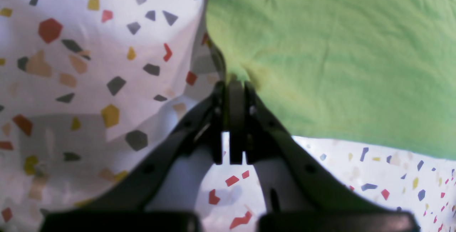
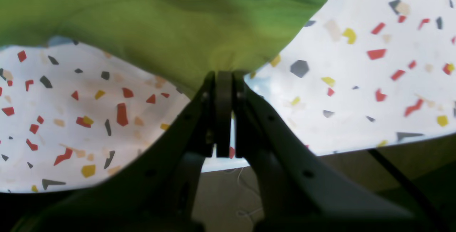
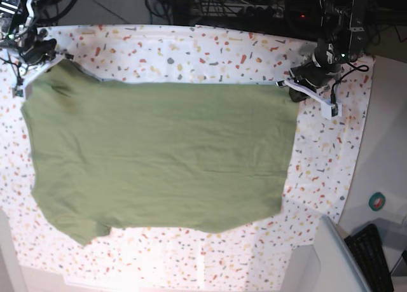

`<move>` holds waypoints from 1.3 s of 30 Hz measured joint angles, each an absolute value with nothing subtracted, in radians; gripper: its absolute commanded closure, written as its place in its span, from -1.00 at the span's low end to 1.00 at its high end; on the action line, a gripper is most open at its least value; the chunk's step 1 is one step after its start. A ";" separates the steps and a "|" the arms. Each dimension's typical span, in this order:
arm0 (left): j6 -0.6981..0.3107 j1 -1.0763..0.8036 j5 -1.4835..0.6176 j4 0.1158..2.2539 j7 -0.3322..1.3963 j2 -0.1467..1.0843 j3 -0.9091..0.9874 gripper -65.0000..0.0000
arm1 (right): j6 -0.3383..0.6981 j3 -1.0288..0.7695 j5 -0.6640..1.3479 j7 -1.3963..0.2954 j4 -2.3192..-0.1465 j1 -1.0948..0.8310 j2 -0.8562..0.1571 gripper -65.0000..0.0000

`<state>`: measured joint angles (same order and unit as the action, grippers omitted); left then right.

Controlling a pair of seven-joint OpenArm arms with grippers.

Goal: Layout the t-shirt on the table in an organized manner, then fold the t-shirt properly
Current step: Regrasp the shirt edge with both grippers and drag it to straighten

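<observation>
The olive-green t-shirt (image 3: 159, 158) lies spread flat across the speckled table (image 3: 191, 50), with its far edge stretched between my two grippers. In the base view my left gripper (image 3: 287, 86) is at the shirt's far right corner. The left wrist view shows this gripper (image 1: 235, 82) shut on the shirt (image 1: 338, 53), with the shirt's cloth puckered at the fingers. My right gripper (image 3: 56, 58) is at the far left corner. In the right wrist view that gripper (image 2: 224, 73) is shut on the shirt's (image 2: 160, 21) edge.
The table's edge (image 2: 356, 150) runs just behind the right gripper, with floor and cables below. Off the table at the right are a green tape roll (image 3: 378, 201), a keyboard (image 3: 370, 242) and a grey bin (image 3: 331, 260). Cables and equipment (image 3: 254, 2) line the back.
</observation>
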<state>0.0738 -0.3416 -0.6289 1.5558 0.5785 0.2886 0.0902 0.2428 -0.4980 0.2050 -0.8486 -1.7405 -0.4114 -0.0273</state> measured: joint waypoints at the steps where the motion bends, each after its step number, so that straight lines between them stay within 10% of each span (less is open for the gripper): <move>1: 0.074 -0.342 -0.628 1.555 0.579 0.289 0.090 1.00 | 0.242 -0.498 0.202 -0.849 -1.769 -0.417 -0.015 1.00; 17: 0.131 -0.383 -0.633 1.712 0.588 0.286 0.090 1.00 | 0.244 -0.486 0.208 -0.949 -1.891 -0.337 0.013 1.00; 39: 0.131 -0.060 -0.636 1.478 0.587 0.263 0.089 1.00 | 0.240 -0.389 0.202 -0.985 -1.541 0.107 -0.111 1.00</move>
<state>0.1310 -0.0597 -0.6361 1.4776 0.5865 0.2626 0.0891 0.2398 -0.3889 0.2016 -0.9848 -1.5406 0.1066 -0.1108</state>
